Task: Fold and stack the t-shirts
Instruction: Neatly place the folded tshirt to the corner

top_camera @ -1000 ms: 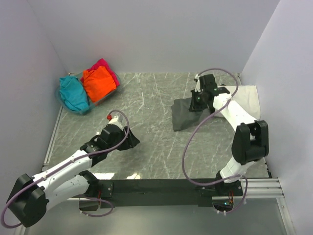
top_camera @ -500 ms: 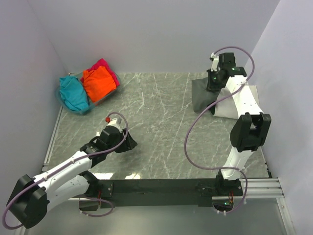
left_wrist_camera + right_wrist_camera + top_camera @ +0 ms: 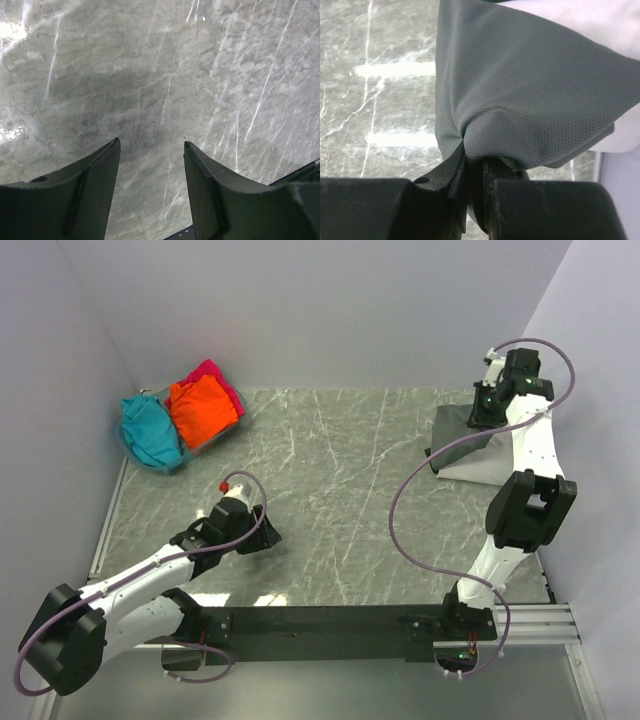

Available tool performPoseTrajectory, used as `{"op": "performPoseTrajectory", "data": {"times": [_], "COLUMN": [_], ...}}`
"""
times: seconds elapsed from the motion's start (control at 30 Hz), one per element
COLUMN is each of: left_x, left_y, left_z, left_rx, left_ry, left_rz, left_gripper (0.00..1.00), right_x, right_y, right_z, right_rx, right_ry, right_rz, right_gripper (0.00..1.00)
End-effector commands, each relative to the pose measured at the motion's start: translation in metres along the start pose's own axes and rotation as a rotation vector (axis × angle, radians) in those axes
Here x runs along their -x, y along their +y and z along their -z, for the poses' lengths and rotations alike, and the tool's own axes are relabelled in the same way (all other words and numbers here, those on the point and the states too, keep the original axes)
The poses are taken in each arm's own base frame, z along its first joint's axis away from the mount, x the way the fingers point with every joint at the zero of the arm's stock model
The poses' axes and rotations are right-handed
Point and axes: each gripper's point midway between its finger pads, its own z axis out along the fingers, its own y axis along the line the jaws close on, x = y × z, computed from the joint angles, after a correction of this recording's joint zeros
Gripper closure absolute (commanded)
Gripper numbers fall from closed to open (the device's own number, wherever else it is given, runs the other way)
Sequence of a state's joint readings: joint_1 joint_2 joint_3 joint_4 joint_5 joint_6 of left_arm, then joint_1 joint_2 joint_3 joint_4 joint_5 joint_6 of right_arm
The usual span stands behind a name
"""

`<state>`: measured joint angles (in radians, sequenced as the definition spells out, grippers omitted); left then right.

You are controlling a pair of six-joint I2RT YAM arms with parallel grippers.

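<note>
On your desk (image 3: 330,500), the dark grey t-shirt (image 3: 520,100) sits at the far right corner, apparently draped over the white t-shirt (image 3: 600,30). The coloured t-shirts (image 3: 200,410) lie bundled at the far left. Your right pincer (image 3: 475,165) is pinching a bunched fold of the grey one, and your left pincer (image 3: 151,142) hangs spread above the desk.

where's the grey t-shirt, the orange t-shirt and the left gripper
grey t-shirt (image 3: 520,85), right wrist view, middle of the bunched cloth
orange t-shirt (image 3: 200,410), top view, centre of its cloth
left gripper (image 3: 151,142), left wrist view, midway between fingertips
</note>
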<state>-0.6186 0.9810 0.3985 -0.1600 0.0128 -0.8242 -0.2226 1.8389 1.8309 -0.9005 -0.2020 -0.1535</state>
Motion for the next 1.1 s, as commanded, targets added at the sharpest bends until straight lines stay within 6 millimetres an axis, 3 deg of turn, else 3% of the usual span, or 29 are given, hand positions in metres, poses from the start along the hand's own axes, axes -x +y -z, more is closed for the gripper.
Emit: {"op": "performPoseTrajectory", "data": {"times": [0.0, 0.67, 0.77, 0.83, 0.9, 0.93, 1.0, 1.03, 1.07], "left_x": [0.008, 0.01, 0.012, 0.014, 0.014, 0.014, 0.014, 0.015, 0.015], "left_y": [-0.013, -0.012, -0.01, -0.011, -0.01, -0.011, -0.01, -0.011, -0.012], "left_z": [-0.001, 0.006, 0.008, 0.009, 0.009, 0.01, 0.01, 0.011, 0.012], "left_rx": [-0.046, -0.041, -0.028, -0.022, -0.017, -0.018, -0.016, -0.02, -0.022], "left_ry": [-0.015, -0.028, -0.033, -0.04, -0.035, -0.036, -0.034, -0.037, -0.039], "left_rz": [-0.009, 0.01, 0.01, 0.013, 0.015, 0.016, 0.018, 0.016, 0.018], "left_gripper": [0.41, 0.41, 0.4, 0.36, 0.33, 0.25, 0.2, 0.17, 0.15], "right_x": [0.021, 0.005, 0.007, 0.005, 0.006, 0.006, 0.007, 0.006, 0.007], "right_y": [-0.006, -0.077, -0.081, -0.082, -0.08, -0.079, -0.077, -0.076, -0.074], "right_z": [0.015, -0.04, -0.038, -0.036, -0.03, -0.027, -0.019, -0.016, -0.008], "right_rx": [0.026, -0.252, -0.281, -0.289, -0.29, -0.289, -0.292, -0.291, -0.292], "right_ry": [-0.097, -0.085, -0.088, -0.082, -0.08, -0.084, -0.106, -0.113, -0.131], "right_rz": [0.007, -0.1, -0.117, -0.132, -0.142, -0.146, -0.154, -0.157, -0.16], "right_gripper": [1.0, 1.0, 0.8, 0.59, 0.52, 0.43, 0.28, 0.16, 0.14]}}
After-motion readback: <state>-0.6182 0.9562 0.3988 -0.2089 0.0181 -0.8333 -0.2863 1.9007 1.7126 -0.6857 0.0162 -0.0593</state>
